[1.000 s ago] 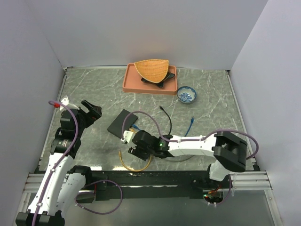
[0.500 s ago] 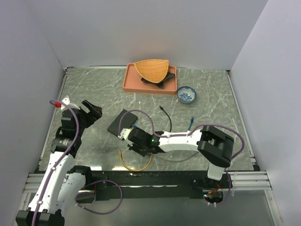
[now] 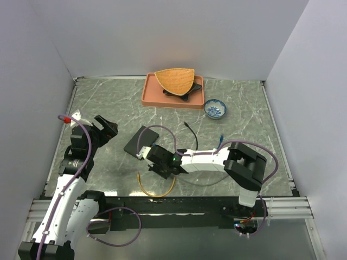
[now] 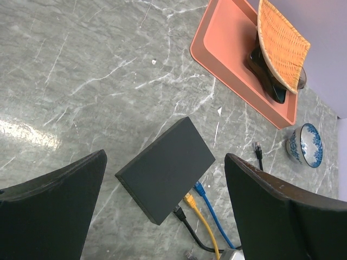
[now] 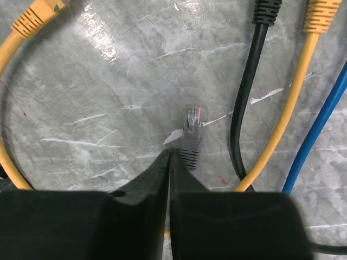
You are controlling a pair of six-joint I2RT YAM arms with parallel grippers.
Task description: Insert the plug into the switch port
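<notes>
The plug (image 5: 192,132), a grey boot with a clear tip, lies on the marble table (image 3: 244,103) just off the switch's near-right edge. The switch (image 4: 165,168), a flat black box, sits left of centre with its socket side facing that way. A blue lead (image 4: 201,189), a yellow lead (image 4: 189,201) and a black lead (image 4: 178,213) already meet that side.

The right gripper (image 5: 169,157) is clenched with no gap between its fingers. The plug's boot slips under the edge of one finger, and it is not pinched. The left gripper (image 3: 108,129) hangs spread wide and holds nothing.

The step in hand looks like grasping the plug. The next move calls for opening the right gripper and closing it around the plug's boot.

No brand, label or writing can be read.
</notes>
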